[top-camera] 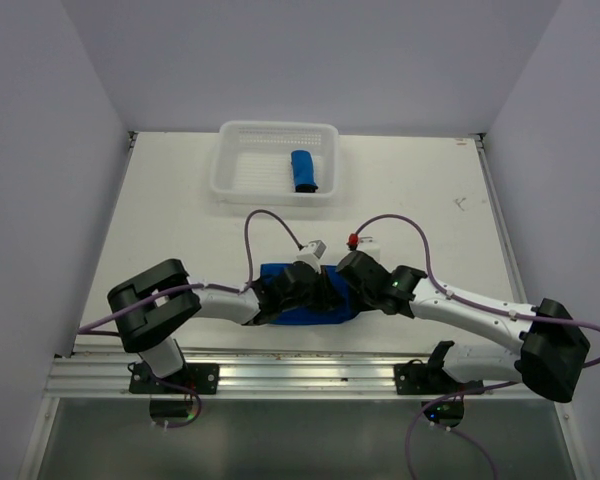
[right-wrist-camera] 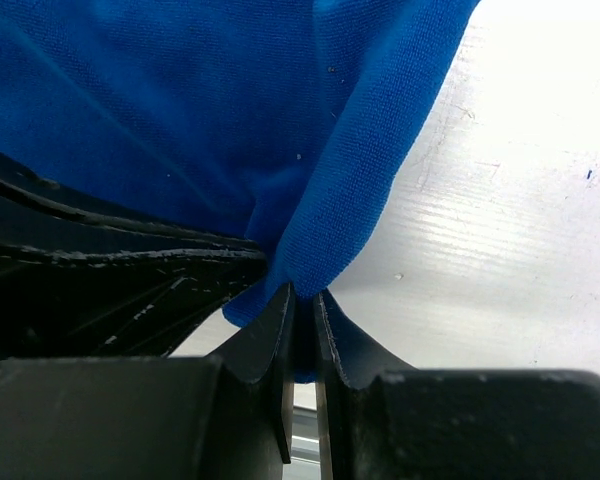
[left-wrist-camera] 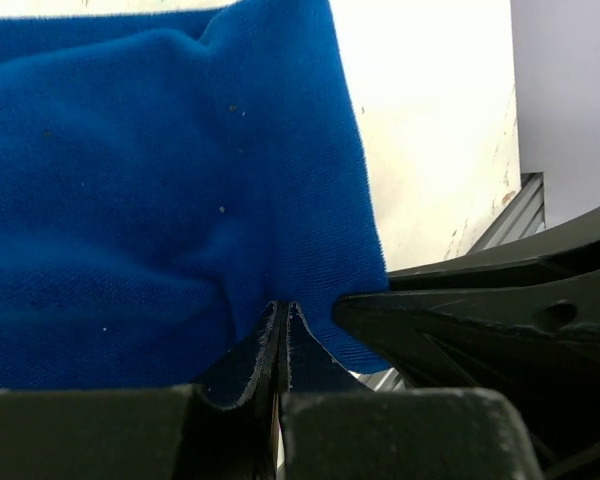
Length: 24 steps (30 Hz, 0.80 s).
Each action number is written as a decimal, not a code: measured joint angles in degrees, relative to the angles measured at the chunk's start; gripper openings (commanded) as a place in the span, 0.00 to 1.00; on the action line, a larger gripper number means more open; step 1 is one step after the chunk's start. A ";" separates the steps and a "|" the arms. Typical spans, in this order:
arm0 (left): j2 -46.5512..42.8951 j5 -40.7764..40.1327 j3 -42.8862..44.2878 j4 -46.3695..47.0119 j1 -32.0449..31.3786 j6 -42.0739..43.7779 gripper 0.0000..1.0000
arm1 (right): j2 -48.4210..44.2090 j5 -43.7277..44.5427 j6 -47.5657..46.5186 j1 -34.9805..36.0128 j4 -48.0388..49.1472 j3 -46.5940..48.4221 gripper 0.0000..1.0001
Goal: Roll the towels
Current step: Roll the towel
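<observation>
A royal-blue towel (top-camera: 310, 310) lies near the table's front edge between my two arms. It covers only part of the left wrist view (left-wrist-camera: 160, 180) and of the right wrist view (right-wrist-camera: 210, 110). My left gripper (top-camera: 290, 290) is shut on the towel's near edge (left-wrist-camera: 282, 305). My right gripper (top-camera: 348, 285) is shut on a fold of the same towel's near edge (right-wrist-camera: 302, 290). The two grippers are close together over the towel. A second blue towel (top-camera: 303, 171), rolled up, lies in the white plastic basket (top-camera: 230, 175) at the back.
The other arm's black gripper shows at the right in the left wrist view (left-wrist-camera: 500, 310) and at the left in the right wrist view (right-wrist-camera: 100, 270). The metal rail (top-camera: 300, 375) runs along the table's near edge. Purple cables (top-camera: 255, 235) loop above the arms.
</observation>
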 measured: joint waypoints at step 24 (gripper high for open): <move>2.82 -4.24 -3.98 3.17 -4.90 -4.44 0.00 | 2.89 -6.80 4.94 0.44 7.89 -2.82 0.14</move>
